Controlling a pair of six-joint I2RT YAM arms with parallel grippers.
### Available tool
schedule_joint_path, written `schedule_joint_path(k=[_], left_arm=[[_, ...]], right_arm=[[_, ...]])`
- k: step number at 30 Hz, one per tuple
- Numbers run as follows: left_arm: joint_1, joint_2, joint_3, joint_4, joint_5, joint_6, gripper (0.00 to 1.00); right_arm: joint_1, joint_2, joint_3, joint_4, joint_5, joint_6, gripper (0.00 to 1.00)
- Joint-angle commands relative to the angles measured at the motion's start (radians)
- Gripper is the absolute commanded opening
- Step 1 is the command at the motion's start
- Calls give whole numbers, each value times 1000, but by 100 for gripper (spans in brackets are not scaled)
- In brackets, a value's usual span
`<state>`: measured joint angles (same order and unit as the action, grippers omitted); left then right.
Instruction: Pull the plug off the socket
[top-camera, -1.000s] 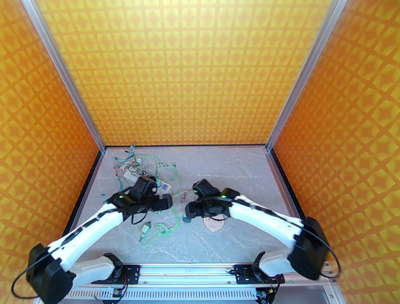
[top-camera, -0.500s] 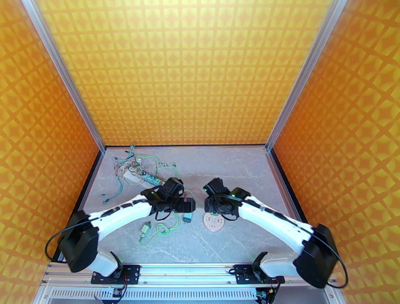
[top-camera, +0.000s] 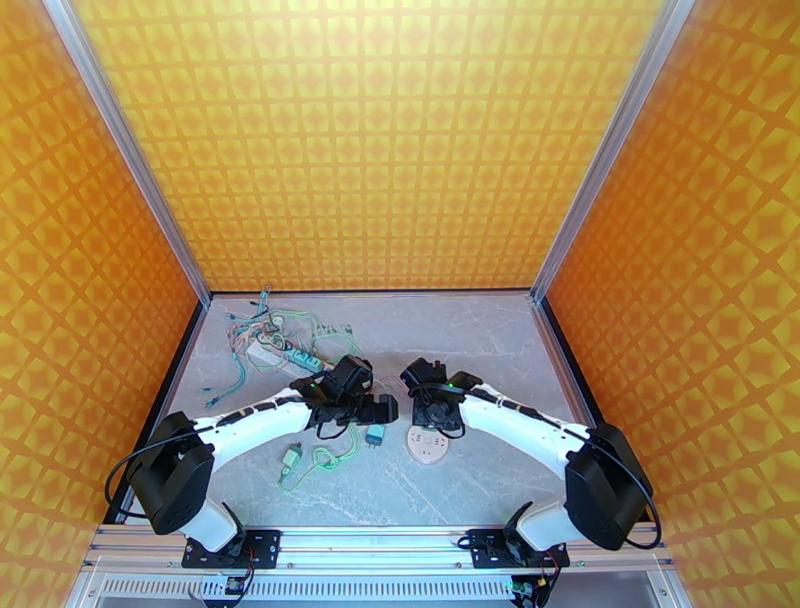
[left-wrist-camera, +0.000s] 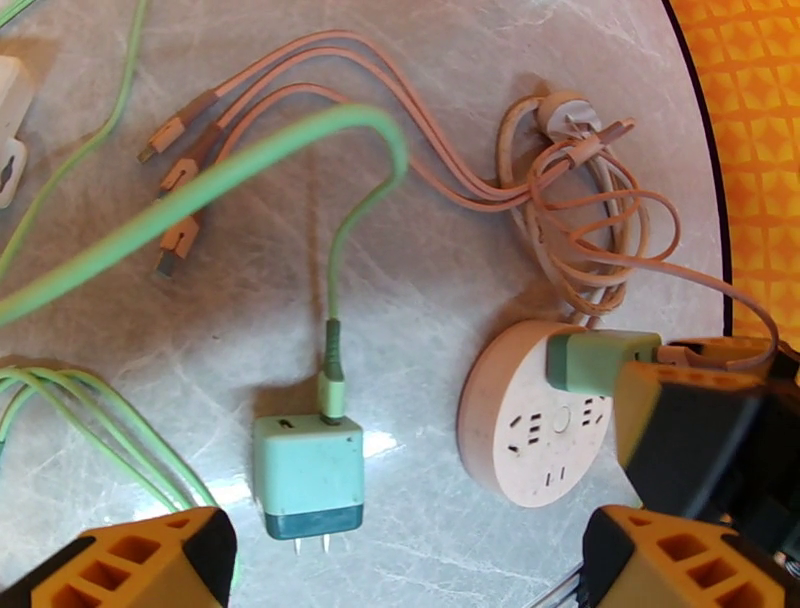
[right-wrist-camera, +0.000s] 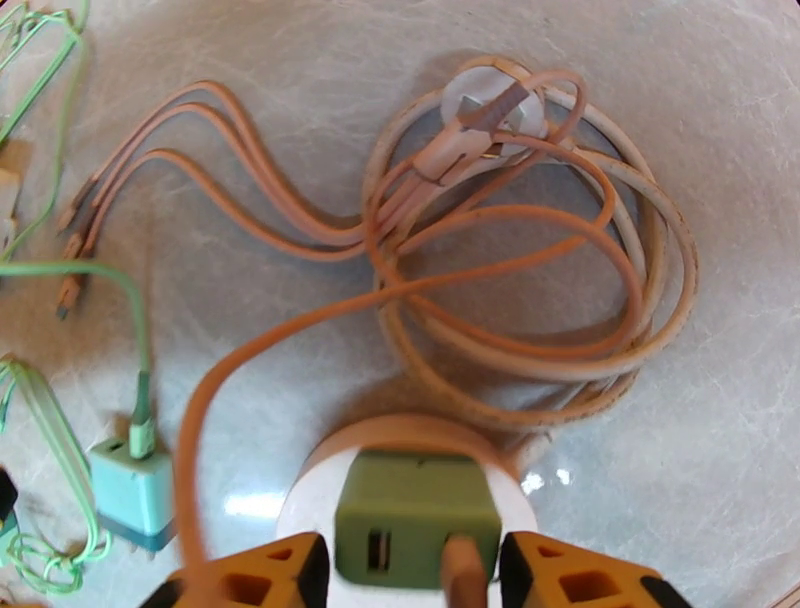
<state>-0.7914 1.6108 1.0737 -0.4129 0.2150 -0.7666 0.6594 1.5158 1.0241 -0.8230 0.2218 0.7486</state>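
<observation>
Green plug (right-wrist-camera: 415, 515) sits in round socket (left-wrist-camera: 520, 440). Your right hand (right-wrist-camera: 410, 575) brackets it; cannot tell if pinching. Left hand (left-wrist-camera: 410, 565) spread.

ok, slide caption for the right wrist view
orange fingers flank the olive-green square plug seated in the round white socket, peach cable coiled beyond

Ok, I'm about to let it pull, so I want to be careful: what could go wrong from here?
1. The round socket lies loose on the table and nothing seems to press it down. The left end effector hangs open beside it, so the socket may lift with the green plug.
2. The orange cable leaves the plug between the fingers of the right end effector and could get pinched or snagged.
</observation>
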Motion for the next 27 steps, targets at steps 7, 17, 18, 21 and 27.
schedule_joint_path(k=[7,17,18,21,27], left_arm=[[-19,72,27,42,75,-22,95],[-22,142,28,104,139,-48,89],[-23,152,29,112,146,-49,88],[-30,179,35,128,162,-53,86],[-49,237,48,156,192,-62,78]], right_arm=[[-24,51,-42,69,-39,-1,47],[-27,41,-49,104,-66,-53,41],[-27,40,-46,102,-64,-59,43],[-27,49,-37,86,-62,-71,49],[-27,36,-49,100,-66,-78,45]])
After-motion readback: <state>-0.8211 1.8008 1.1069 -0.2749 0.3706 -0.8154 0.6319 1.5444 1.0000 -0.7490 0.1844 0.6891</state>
